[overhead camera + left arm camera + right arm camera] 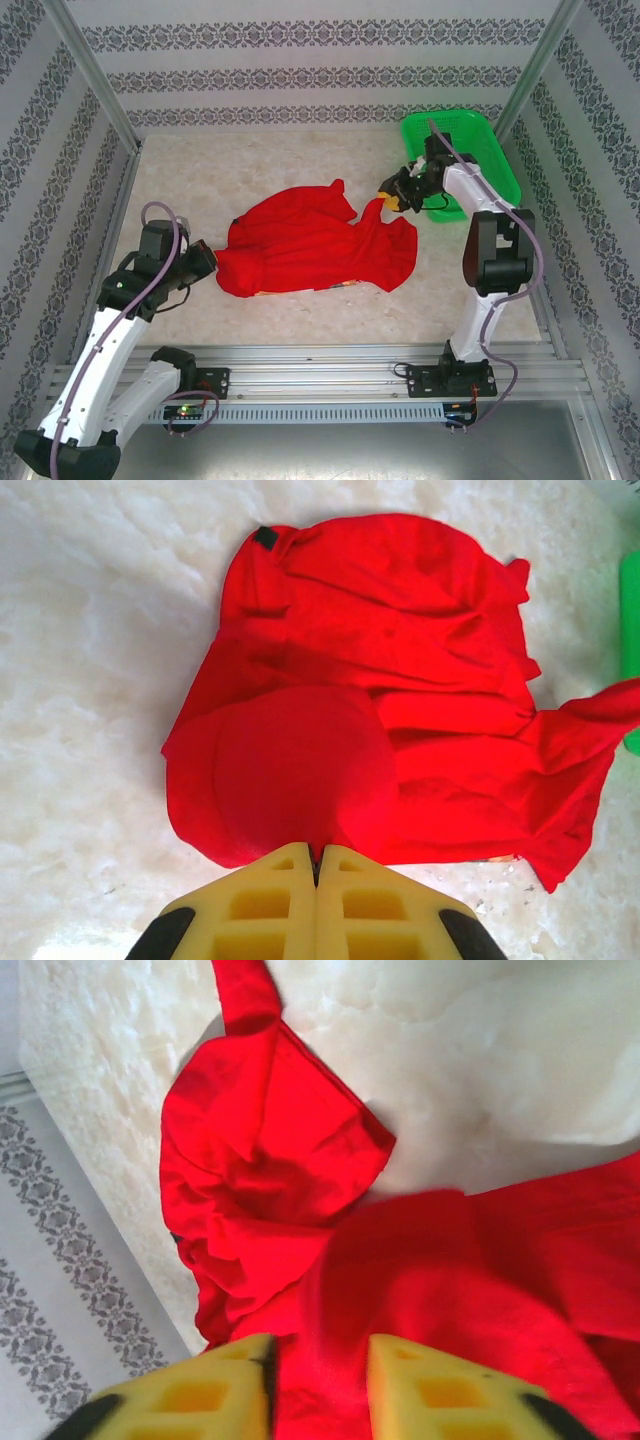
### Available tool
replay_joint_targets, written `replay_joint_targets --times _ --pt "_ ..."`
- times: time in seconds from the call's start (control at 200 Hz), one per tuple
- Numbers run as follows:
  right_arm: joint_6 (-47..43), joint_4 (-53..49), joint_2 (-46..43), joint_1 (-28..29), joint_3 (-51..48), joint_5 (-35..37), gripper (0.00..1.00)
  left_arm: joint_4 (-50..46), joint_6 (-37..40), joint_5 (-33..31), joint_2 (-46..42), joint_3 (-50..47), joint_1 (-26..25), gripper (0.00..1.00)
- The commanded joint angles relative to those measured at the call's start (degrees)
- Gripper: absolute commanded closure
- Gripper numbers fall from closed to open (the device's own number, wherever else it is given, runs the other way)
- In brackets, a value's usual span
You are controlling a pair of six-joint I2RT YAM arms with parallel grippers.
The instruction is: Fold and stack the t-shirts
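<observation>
Marbled table [200, 170]: a red t-shirt [310, 245] lies crumpled mid-table, unfolded. Left gripper [315, 855] is clamped tight on its left edge; right gripper [320, 1355] is letting go of a raised corner beside the basket [480, 150]. Folding and stacking look entirely ahead.

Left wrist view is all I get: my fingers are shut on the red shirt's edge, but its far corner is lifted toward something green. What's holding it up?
Observer: The right gripper is just letting go of that corner of the shirt. Its wrist camera shows red cloth beyond its open fingers.
Operator: And the green thing?
Observer: A green mesh basket at the far right corner of the table, just behind the right gripper.
</observation>
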Motion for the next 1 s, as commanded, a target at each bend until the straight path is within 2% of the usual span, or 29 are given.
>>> replay_joint_targets --times 0.0,0.07,0.18,0.28,0.405,0.605,0.774,0.999 --pt "-3.6 -2.4 -5.4 0.9 4.8 2.5 0.51 1.7 -0.1 -0.3 0.4 -0.2 0.7 1.0" --pt "-7.6 -7.8 -9.5 0.7 3.2 5.1 0.51 2.4 -0.2 -0.1 0.9 -0.8 0.8 1.0" --pt "-12.4 -10.5 -17.7 0.6 -8.1 6.8 0.52 3.9 -0.3 0.7 1.9 -1.5 0.8 1.0" --pt "-15.1 -6.8 -22.2 0.6 -21.0 7.0 0.54 4.9 -0.2 1.4 2.8 -1.4 0.8 1.0" --pt "-16.1 1.0 -21.6 0.6 -29.8 7.6 0.6 5.7 0.5 2.5 3.7 -1.0 0.8 1.0" --pt "-12.4 5.5 -14.7 0.7 -29.9 6.7 0.65 5.7 1.0 3.0 3.9 -0.5 0.8 1.0" --pt "-11.4 4.1 -11.8 0.6 -28.6 9.5 0.65 5.2 0.6 2.6 2.8 -1.2 0.8 1.0" --pt "-10.0 7.0 -8.9 1.2 -27.7 8.5 0.64 4.3 0.6 2.1 1.8 -1.4 0.8 1.0"
